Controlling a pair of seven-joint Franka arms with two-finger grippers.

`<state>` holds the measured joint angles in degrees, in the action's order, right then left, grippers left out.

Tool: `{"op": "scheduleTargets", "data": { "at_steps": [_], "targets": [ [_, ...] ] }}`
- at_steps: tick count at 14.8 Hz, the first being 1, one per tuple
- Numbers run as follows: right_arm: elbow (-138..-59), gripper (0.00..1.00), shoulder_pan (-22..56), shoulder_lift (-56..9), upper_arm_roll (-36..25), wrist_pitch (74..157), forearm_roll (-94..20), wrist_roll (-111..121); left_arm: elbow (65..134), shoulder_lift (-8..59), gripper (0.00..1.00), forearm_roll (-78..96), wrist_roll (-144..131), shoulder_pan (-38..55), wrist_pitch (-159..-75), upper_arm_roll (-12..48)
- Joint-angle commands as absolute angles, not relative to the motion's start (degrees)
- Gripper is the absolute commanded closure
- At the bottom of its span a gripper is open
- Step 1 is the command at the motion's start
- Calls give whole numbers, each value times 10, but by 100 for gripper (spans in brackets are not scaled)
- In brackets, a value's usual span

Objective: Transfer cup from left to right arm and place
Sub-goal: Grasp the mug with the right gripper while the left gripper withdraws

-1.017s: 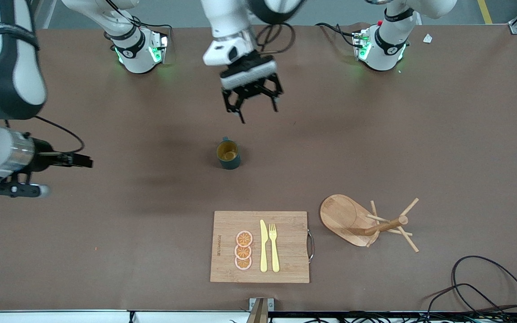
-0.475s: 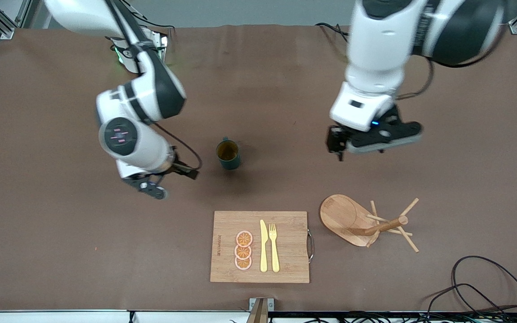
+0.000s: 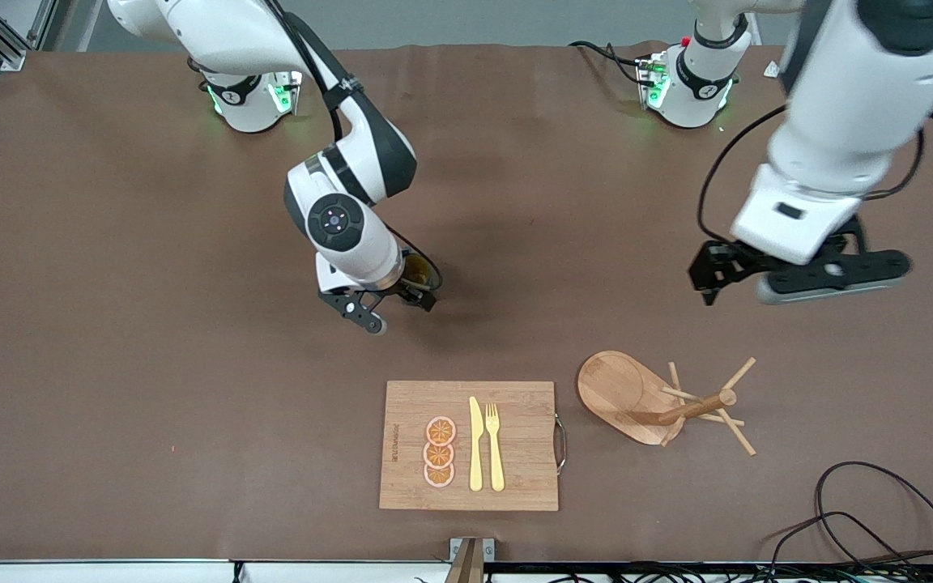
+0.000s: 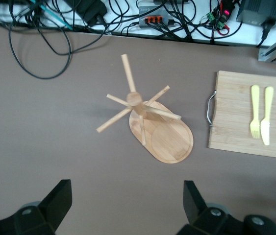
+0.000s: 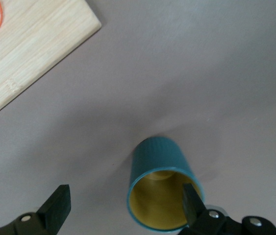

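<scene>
The cup point(image 5: 160, 196), dark teal with a tan-yellow inside, stands upright on the brown table near its middle. In the front view only a sliver of the cup point(image 3: 423, 272) shows past the right arm's wrist. My right gripper point(image 5: 125, 205) is open and low over the cup, with one fingertip point(image 5: 191, 203) over the cup's rim and the other well off to the side. It shows in the front view too point(image 3: 402, 301). The cup's handle is hidden. My left gripper point(image 3: 711, 279) is open and empty, up in the air over bare table near the mug tree; its wrist view point(image 4: 128, 203) shows nothing between the fingers.
A wooden cutting board point(image 3: 515, 445) with three orange slices point(image 3: 440, 452), a yellow knife and a fork lies nearer the front camera than the cup. A wooden mug tree point(image 3: 661, 401) stands beside it toward the left arm's end. Black cables point(image 3: 879, 518) lie at the table's corner.
The right arm swung in from its end of the table and brought its gripper down at the cup. The left arm moved away toward its own end. The cup has not moved.
</scene>
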<state>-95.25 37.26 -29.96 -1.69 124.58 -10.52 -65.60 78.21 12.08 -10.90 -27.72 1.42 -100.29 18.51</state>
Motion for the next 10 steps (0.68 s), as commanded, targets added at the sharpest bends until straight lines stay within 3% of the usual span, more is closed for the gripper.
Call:
{"op": "scheduleTargets", "data": {
  "at_steps": [1, 3, 5, 8, 10],
  "targets": [
    [-973, 0, 397, -315, -24, 1298, -121, -681, 797, 72, 0, -58, -209, -20, -958, 177],
    [-982, 4, 404, -328, -24, 1318, -121, -681, 816, 48, 0, -56, -163, -9, -953, 143],
    [-992, 20, 405, -329, -24, 1324, -120, -679, 819, 26, 0, -53, -139, -4, -923, 114],
    [-993, 71, 410, -336, -24, 1318, -120, -673, 826, 13, 0, -28, -90, -10, -884, 80],
    [-993, 93, 409, -336, -23, 1310, -120, -672, 852, -6, 0, -10, -54, -11, -881, 62]
  ]
}}
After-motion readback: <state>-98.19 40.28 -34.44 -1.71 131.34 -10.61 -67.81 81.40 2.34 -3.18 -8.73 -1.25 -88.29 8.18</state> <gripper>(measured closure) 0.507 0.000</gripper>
